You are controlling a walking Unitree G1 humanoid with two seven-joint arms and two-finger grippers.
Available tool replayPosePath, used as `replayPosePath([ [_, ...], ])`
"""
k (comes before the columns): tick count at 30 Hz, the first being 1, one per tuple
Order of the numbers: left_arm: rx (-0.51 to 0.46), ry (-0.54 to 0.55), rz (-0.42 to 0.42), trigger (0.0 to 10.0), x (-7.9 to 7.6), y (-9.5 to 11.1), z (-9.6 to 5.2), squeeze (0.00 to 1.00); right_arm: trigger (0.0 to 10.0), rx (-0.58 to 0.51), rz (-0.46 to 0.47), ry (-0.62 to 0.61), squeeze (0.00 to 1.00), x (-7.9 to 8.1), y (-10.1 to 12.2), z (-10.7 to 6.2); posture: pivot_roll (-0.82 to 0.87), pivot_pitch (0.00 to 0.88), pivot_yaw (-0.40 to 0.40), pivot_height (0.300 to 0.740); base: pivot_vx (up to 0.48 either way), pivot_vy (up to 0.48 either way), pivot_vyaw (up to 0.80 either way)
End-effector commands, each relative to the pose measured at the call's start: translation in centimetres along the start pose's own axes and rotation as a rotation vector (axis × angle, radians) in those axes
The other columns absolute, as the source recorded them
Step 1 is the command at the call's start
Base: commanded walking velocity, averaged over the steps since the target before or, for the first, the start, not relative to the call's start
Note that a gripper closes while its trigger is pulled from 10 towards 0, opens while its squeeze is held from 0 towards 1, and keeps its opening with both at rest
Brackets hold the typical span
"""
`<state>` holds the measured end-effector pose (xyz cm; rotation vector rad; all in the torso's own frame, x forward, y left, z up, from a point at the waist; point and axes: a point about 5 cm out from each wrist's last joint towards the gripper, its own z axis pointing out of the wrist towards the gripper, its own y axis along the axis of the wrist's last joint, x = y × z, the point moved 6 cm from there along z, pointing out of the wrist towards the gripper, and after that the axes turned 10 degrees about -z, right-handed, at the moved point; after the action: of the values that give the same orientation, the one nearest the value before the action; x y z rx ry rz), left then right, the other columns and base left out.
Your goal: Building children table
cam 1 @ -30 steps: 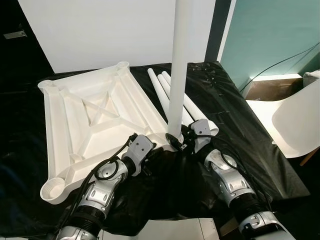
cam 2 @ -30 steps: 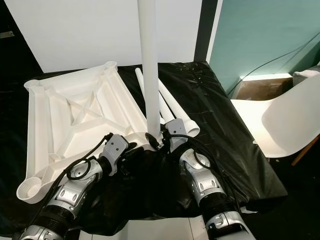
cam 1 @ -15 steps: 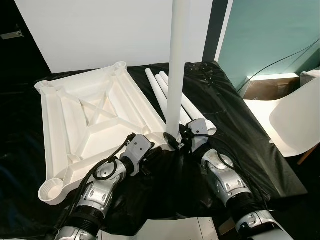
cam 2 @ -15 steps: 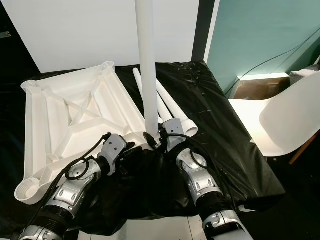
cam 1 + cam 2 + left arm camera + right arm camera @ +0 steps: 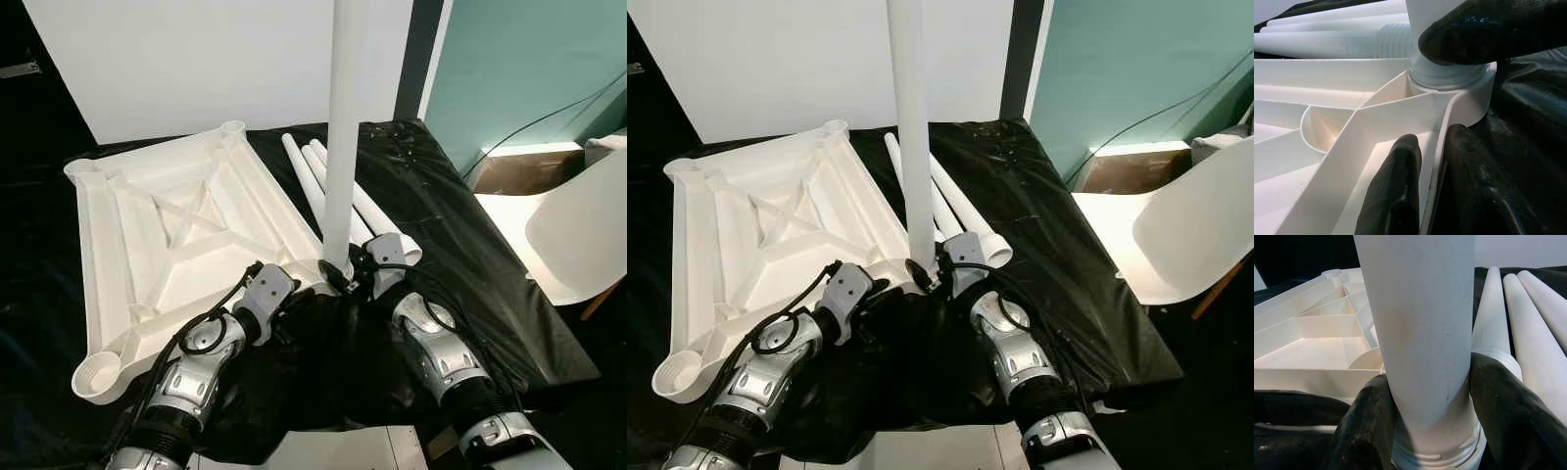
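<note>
The white table top (image 5: pixel 167 235) lies upside down on a black plastic sheet, ribs facing up. One white leg (image 5: pixel 343 127) stands upright in the near corner socket (image 5: pixel 1449 78). My right gripper (image 5: pixel 1425 401) is shut on that leg just above its threaded base, one finger (image 5: pixel 1364 426) on each side. My left gripper (image 5: pixel 1435 161) is shut on the table top's rim right beside the socket, with the thin wall between its fingers (image 5: pixel 1396 186). Three loose white legs (image 5: pixel 313 171) lie side by side just behind the socket.
The black sheet (image 5: pixel 451 225) covers the work surface, whose near edge runs under my forearms. A white chair (image 5: pixel 583 235) stands to the right, with a cardboard box (image 5: pixel 514 171) behind it. A white wall panel (image 5: pixel 196 59) rises at the back.
The whole picture has drifted slightly as the camera moved. Both grips look the same and the leg still stands upright in its socket.
</note>
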<state>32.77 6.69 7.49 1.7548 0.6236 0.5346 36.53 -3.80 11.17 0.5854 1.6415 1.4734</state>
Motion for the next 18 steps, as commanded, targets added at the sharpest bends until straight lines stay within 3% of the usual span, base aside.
replayPosePath([
  [1,0.101,-0.08,-0.043,10.0,-1.93,-2.87,0.03,0.0,10.0,0.051,0.018,-0.003,0.0,0.54,-1.01,0.24,0.07,0.0,0.0,0.74,0.0,0.0,0.0],
  [18,0.084,-0.069,-0.05,10.0,-1.88,-2.45,0.19,0.0,10.0,0.051,0.012,0.003,0.0,0.26,-0.51,0.92,0.06,0.0,0.0,0.74,0.0,0.0,0.0],
])
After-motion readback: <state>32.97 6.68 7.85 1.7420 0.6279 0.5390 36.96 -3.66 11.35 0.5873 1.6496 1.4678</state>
